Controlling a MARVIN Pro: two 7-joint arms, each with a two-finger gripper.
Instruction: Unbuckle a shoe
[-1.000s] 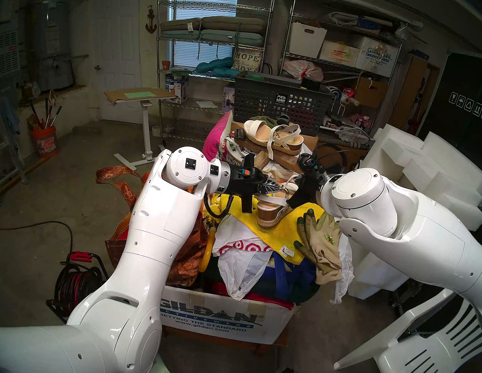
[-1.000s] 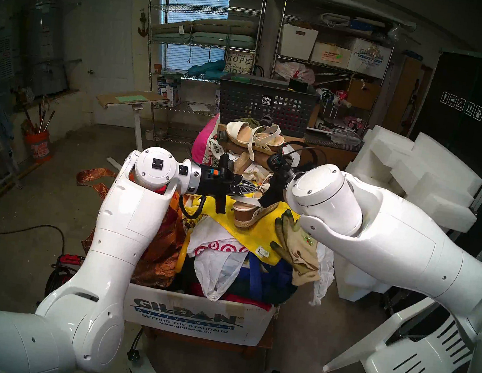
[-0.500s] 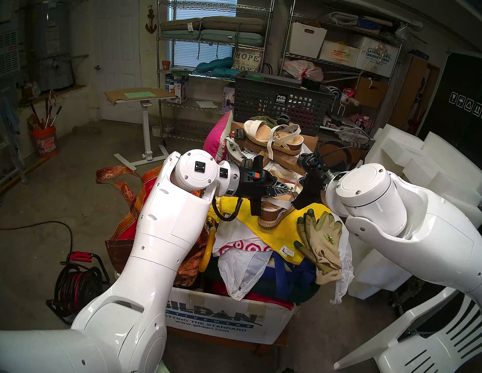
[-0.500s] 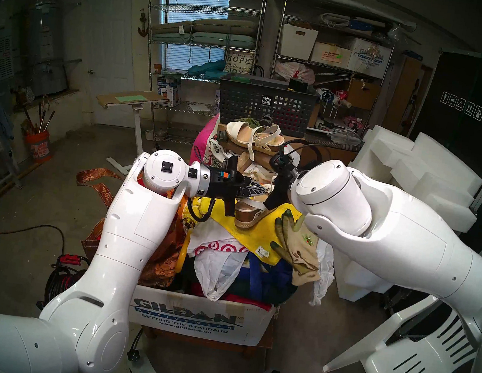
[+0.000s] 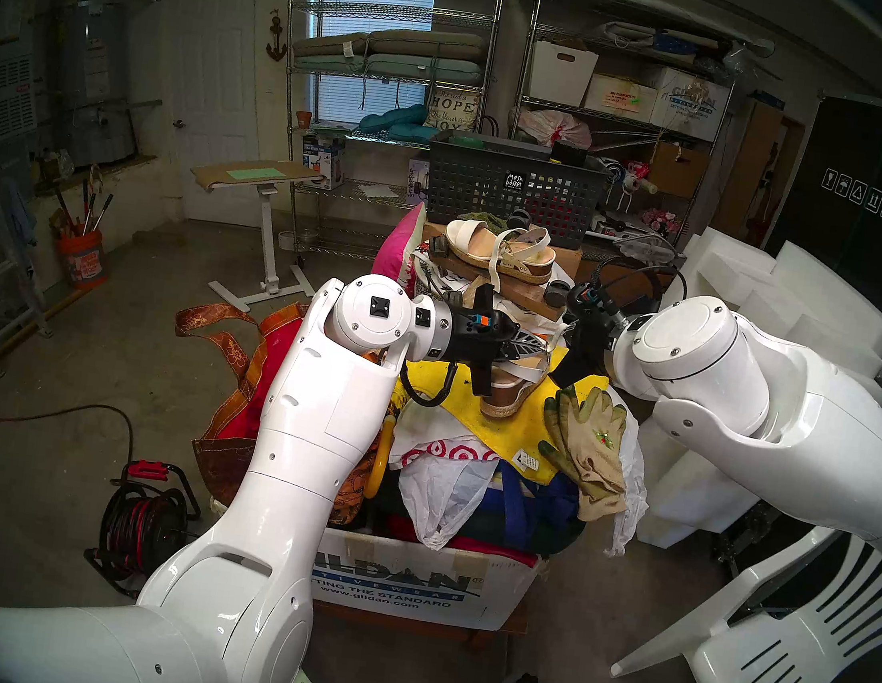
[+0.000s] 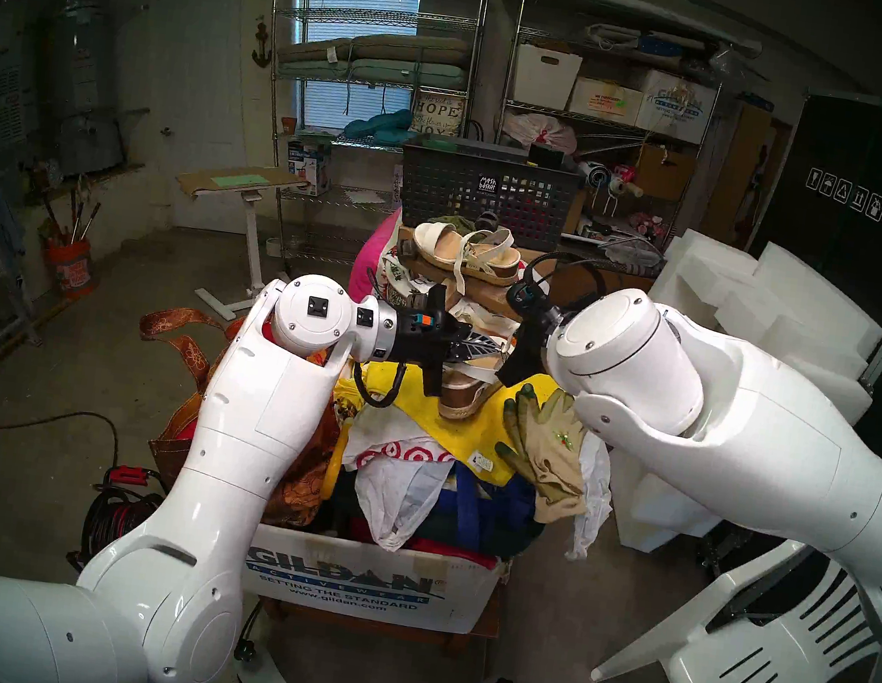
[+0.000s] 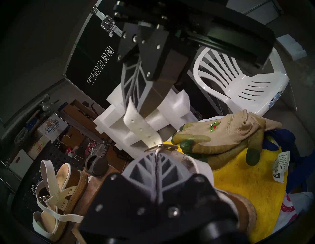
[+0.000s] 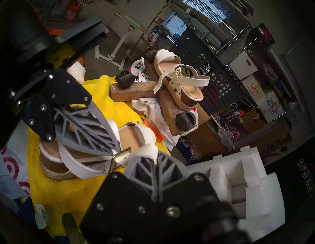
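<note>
The shoe [image 5: 511,395], a white-strapped wedge sandal with a cork-look heel, stands on a yellow cloth [image 5: 519,427] atop a heaped box. My left gripper [image 5: 543,346] comes in from the left and is shut on the ankle strap right at the metal buckle [image 7: 160,147]. In the right wrist view the buckle [image 8: 120,157] lies between both fingertips. My right gripper [image 8: 156,157] is shut on the strap's free end [image 7: 139,129], which shows its punched holes. From the head views the right gripper's tips are hidden behind its wrist.
The twin sandal [image 5: 495,253] lies on a wooden dolly [image 8: 134,91] behind. Work gloves [image 5: 587,441] rest right of the shoe. A dark mesh basket [image 5: 509,190] stands at the back, white foam blocks [image 5: 801,302] and a white plastic chair [image 5: 788,657] at right.
Both arms have shifted to the right, still shut on the strap, and the shoe has slid a little right on the yellow cloth.
</note>
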